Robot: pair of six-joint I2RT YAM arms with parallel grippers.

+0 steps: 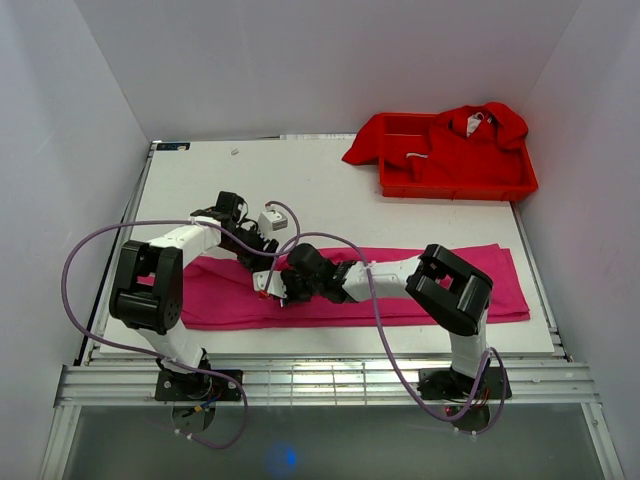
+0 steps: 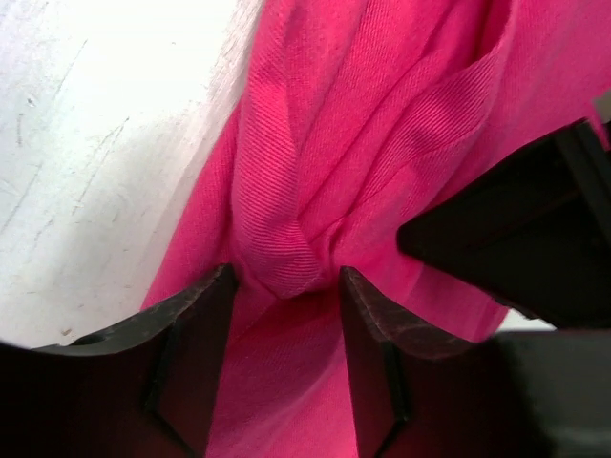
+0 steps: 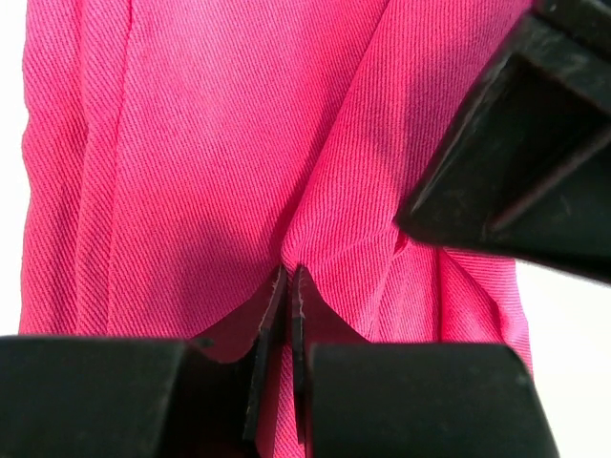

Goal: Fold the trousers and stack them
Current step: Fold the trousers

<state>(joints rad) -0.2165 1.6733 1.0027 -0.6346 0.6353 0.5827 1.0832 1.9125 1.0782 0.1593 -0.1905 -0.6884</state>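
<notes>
The magenta-pink trousers (image 1: 450,282) lie folded lengthwise in a long strip across the near part of the table. Both grippers meet at the left part of the strip. My left gripper (image 1: 262,255) is open, its fingers astride a raised fold of the trousers (image 2: 286,239); in the left wrist view the gripper (image 2: 284,286) shows a wide gap. My right gripper (image 1: 275,288) is shut, pinching a ridge of the trousers (image 3: 191,172) between its fingertips (image 3: 288,277). Each wrist view shows the other gripper's black body close by.
A red plastic tray (image 1: 455,188) stands at the back right with bright red garments (image 1: 470,135) heaped in it and spilling over its left rim. White walls close in the table (image 1: 300,180) on three sides. Purple cables loop over both arms.
</notes>
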